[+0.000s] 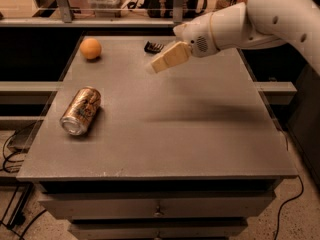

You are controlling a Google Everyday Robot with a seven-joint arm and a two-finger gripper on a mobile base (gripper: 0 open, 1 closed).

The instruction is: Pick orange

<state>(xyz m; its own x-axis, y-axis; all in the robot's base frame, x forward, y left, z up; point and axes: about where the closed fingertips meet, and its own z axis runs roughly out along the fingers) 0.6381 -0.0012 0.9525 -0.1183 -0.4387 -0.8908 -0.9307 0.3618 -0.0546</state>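
Note:
The orange (90, 48) is a small round orange fruit lying at the far left corner of the grey table (175, 129). My gripper (156, 67) hangs above the table's far middle, to the right of the orange and well apart from it, pointing down and left. It holds nothing that I can see. The white arm (250, 19) reaches in from the upper right.
A gold-brown drink can (81, 111) lies on its side at the table's left. A small black object (154, 47) lies at the far edge, partly behind the gripper. Shelves and clutter stand behind the table, with drawers below its front edge.

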